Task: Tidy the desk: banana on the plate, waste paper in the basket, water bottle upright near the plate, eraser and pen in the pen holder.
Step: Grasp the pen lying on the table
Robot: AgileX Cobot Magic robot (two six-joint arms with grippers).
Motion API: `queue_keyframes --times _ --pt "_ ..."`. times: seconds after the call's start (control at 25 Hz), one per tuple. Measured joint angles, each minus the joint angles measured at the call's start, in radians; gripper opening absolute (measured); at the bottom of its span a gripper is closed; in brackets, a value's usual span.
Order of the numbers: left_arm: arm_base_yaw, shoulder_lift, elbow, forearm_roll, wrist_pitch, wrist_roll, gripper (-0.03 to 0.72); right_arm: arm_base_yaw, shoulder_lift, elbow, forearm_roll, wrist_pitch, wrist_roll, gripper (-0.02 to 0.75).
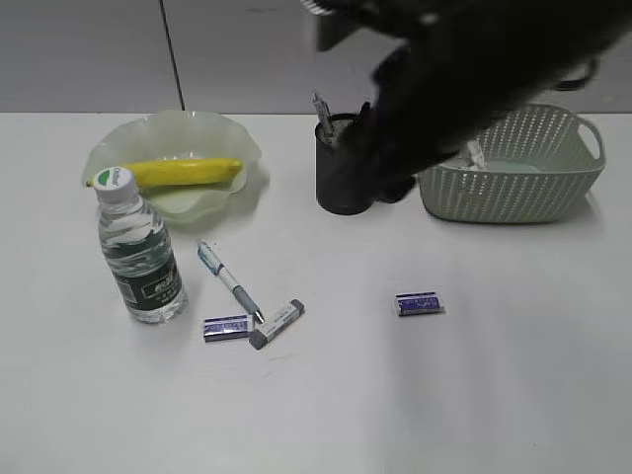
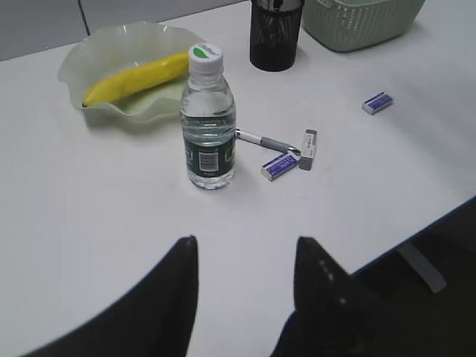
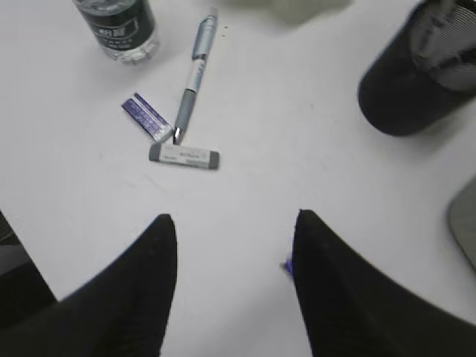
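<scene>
The banana (image 1: 178, 171) lies in the wavy green plate (image 1: 109, 148). Just in front of it the water bottle (image 1: 138, 257) stands upright. A pen (image 1: 229, 279) lies on the desk beside a purple eraser (image 1: 227, 327) and a grey eraser (image 1: 276, 323). Another purple eraser (image 1: 419, 303) lies alone further right. The black mesh pen holder (image 1: 341, 178) has one pen standing in it. A whitish scrap (image 1: 476, 153), perhaps the waste paper, shows inside the basket (image 1: 513, 163). My left gripper (image 2: 245, 242) is open over bare desk, short of the bottle (image 2: 209, 126). My right gripper (image 3: 234, 218) is open and empty, with a purple eraser edge (image 3: 288, 265) beside one finger.
My right arm (image 1: 464, 69) is a dark blur across the upper right of the exterior view, covering part of the pen holder and basket. The desk's front edge (image 2: 416, 223) runs close to my left gripper.
</scene>
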Motion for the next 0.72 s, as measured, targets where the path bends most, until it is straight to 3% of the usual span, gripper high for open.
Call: queue_keyframes --times 0.24,0.52,0.72 --pt "0.000 0.000 0.000 0.006 -0.001 0.003 0.321 0.107 0.385 -0.336 -0.010 0.101 0.001 0.403" --pt "0.000 0.000 0.000 0.007 -0.001 0.003 0.321 0.151 0.740 -0.742 -0.091 0.306 0.159 0.403" --pt "0.000 0.000 0.000 0.006 -0.001 0.003 0.321 0.151 0.876 -0.866 -0.094 0.352 0.239 0.403"
